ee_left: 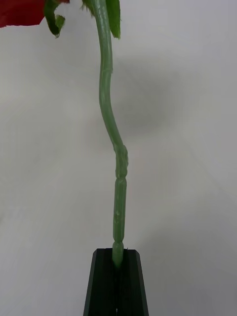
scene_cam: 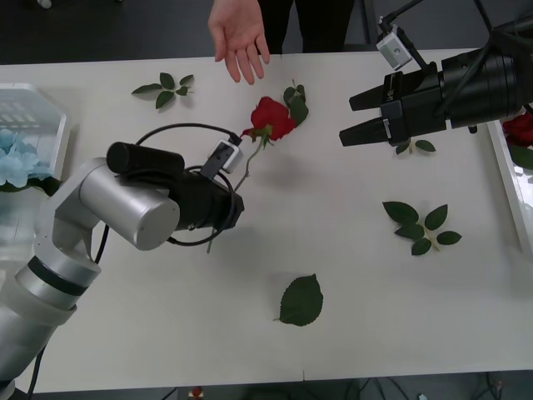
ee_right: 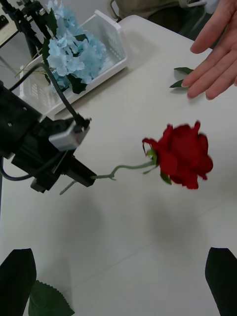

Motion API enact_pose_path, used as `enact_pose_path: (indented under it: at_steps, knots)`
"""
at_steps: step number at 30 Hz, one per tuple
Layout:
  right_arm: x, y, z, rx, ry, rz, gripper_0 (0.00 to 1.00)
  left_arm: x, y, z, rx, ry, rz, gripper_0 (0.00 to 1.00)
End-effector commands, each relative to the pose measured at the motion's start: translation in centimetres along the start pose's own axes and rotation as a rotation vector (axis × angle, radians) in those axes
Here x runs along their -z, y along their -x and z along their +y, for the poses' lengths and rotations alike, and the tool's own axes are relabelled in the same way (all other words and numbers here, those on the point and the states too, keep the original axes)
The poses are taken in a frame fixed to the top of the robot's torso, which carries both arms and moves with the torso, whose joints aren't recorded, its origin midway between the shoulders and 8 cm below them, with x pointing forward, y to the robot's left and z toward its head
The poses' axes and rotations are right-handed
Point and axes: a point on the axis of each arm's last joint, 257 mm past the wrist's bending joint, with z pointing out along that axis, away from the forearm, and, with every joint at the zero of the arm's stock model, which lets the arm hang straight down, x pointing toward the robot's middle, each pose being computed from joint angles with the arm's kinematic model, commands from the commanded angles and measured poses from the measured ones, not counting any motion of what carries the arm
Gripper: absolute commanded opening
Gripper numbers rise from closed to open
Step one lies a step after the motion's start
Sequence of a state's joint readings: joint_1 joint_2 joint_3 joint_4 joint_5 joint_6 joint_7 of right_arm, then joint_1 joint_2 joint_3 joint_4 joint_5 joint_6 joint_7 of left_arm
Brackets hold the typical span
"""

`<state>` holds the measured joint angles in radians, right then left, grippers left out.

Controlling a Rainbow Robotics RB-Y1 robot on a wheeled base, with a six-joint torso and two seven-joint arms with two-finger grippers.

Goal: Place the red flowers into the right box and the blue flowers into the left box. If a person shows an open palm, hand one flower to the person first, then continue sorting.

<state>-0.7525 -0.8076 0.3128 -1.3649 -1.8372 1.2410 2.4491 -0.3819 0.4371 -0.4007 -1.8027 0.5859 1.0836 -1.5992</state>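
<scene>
Left gripper (ee_left: 117, 276) jaws clamped on one red rose (scene_cam: 271, 118), right gripper (scene_cam: 354, 118) jaws apart, one open palm (scene_cam: 239, 32)

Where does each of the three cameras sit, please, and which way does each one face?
Front view: above the arms, facing forward and down at the table; both arms, left gripper, right gripper.
Right wrist view: on the right wrist, facing the red rose, open palm and left box; black fingertips apart.
Left wrist view: on the left wrist, looking along the stem clamped by its fingers.
All three share the rose.
</scene>
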Motion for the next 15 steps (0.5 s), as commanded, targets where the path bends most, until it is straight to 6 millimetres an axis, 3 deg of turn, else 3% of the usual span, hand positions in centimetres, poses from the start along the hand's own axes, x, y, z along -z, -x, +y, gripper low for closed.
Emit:
enact_pose_path:
  at_steps: [1, 10, 15]
  knots:
    - [1.7, 0.9, -0.6, 0.042, -0.022, 0.012, 1.0, 5.3, 6.4, 0.6, 0.149, -0.044, -0.192, 0.0]
    - [1.5, 0.1, -0.1, -0.004, -0.003, -0.002, 1.0, 11.8, 17.3, -2.0, 0.399, -0.212, -0.549, 0.0]
    - [1.5, 0.4, 0.0, -0.011, 0.004, -0.013, 1.0, 12.6, 20.6, -3.5, 0.448, -0.234, -0.672, 0.0]
